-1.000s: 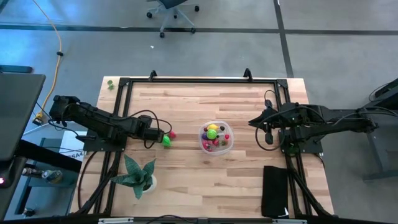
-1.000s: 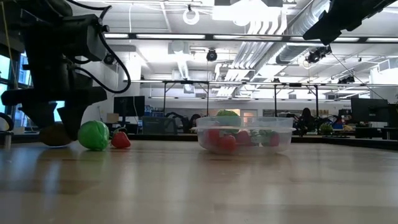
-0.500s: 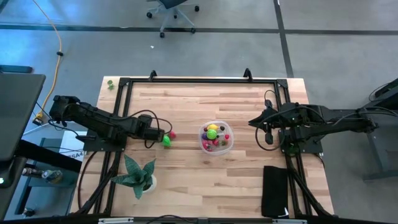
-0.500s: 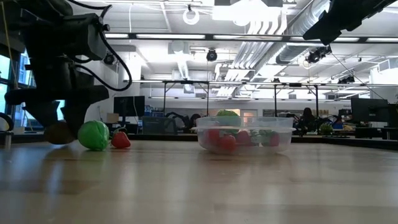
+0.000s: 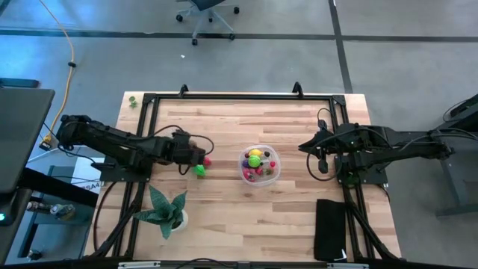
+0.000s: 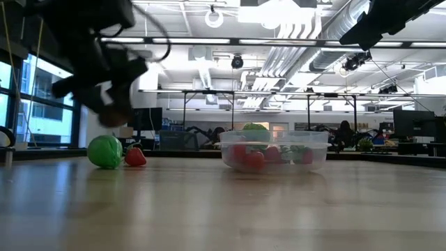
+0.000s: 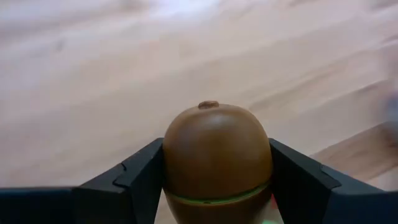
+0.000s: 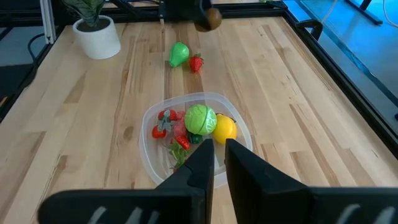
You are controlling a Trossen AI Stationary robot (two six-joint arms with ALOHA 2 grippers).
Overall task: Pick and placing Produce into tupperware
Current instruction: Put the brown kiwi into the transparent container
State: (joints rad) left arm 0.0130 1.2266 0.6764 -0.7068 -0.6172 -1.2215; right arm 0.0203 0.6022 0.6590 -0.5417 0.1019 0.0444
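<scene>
My left gripper (image 5: 196,155) hangs above the table's left part, shut on a brown egg-shaped toy fruit (image 7: 216,158), which also shows in the right wrist view as a brown fruit (image 8: 210,17). Below it, a green produce piece (image 5: 199,169) and a small red one (image 5: 207,161) lie on the wood. The clear tupperware (image 5: 278,173) stands mid-table with several produce pieces inside. My right gripper (image 8: 215,155) waits shut, raised to the right of the tupperware. My left gripper pinches the brown fruit by its two opposite sides (image 7: 173,163) between its two fingers. The fingers slant downward from the table's left. The fruit is lifted clear of the table, and its small stem end (image 7: 208,104) points away from the gripper.
A potted plant (image 5: 166,211) stands near the front left. A black pad (image 5: 329,229) lies at the front right. Black frame rails (image 5: 239,97) run along the table's edges. Bare wood lies between the loose produce and the tupperware.
My left gripper has risen from the table and moved a little toward the tupperware, tipping as it went. The brown fruit, which sat on the wood beside the green piece, is now lifted clear. The green and red pieces have stayed put.
</scene>
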